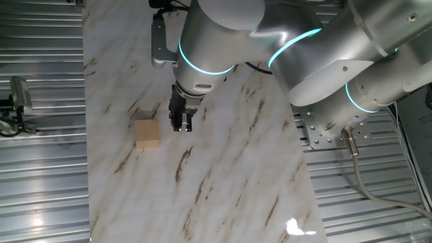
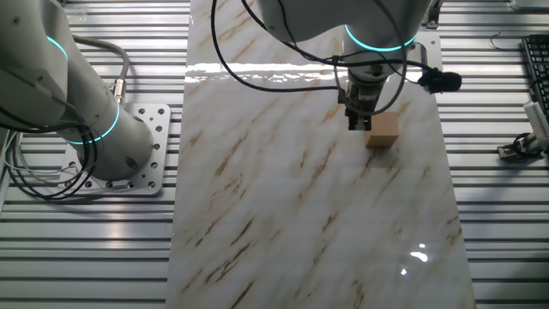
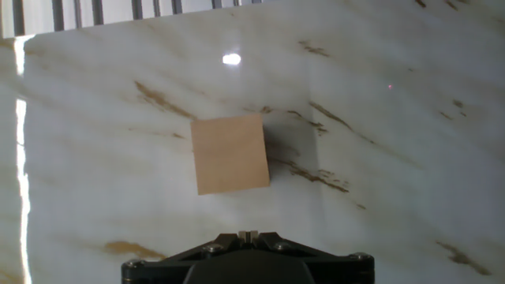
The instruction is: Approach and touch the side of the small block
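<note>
The small block point(image 1: 147, 133) is a plain light tan wooden cube on the marble table top. It also shows in the other fixed view point(image 2: 383, 130) and in the hand view point(image 3: 230, 153). My gripper point(image 1: 182, 125) hangs with its black fingers pointing down, just right of the block with a small gap. In the other fixed view the gripper point(image 2: 358, 122) stands just left of the block. In the hand view the fingertips point(image 3: 248, 233) sit pressed together at the bottom edge, below the block. The gripper is shut and holds nothing.
The marble slab point(image 1: 223, 175) lies on a ribbed metal bench. The arm's base plate point(image 2: 137, 154) sits at the slab's side. A small clamp-like fixture point(image 1: 17, 101) stands off the slab. A keyboard edge point(image 2: 536, 69) lies on the bench.
</note>
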Controlling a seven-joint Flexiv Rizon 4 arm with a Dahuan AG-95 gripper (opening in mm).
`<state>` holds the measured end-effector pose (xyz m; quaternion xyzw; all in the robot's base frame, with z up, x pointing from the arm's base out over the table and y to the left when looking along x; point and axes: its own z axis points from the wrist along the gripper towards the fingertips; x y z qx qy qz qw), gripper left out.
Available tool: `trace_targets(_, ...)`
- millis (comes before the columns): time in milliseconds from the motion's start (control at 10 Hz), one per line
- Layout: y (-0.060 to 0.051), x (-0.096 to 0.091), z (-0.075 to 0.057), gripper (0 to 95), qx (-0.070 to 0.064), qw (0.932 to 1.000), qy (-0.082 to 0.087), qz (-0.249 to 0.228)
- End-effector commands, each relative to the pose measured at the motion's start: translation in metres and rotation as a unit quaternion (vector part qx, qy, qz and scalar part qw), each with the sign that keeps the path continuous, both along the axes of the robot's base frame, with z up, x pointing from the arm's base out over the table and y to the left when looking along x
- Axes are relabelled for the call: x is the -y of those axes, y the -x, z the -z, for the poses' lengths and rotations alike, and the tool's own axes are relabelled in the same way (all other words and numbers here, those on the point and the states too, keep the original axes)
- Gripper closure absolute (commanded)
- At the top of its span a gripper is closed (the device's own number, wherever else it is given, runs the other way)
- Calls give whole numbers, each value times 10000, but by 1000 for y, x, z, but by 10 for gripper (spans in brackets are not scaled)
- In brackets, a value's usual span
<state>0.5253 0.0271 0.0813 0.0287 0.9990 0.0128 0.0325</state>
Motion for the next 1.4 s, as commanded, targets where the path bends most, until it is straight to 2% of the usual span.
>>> trace_targets(100, 0, 0, 0, 950, -78, 10000, -49, -37)
trace_targets(400, 0, 0, 0, 950, -101, 9998, -134, -141)
trace_targets(600, 0, 0, 0, 950, -127, 9997, -132, -168)
trace_targets(900, 0, 0, 0, 950, -335, 9992, -184, -150)
trace_targets(1000, 0, 0, 0, 950, -439, 9984, -253, -244)
trace_targets(1100, 0, 0, 0, 950, -483, 9978, -320, -321)
trace_targets(1400, 0, 0, 0, 950, -643, 9963, -345, -463)
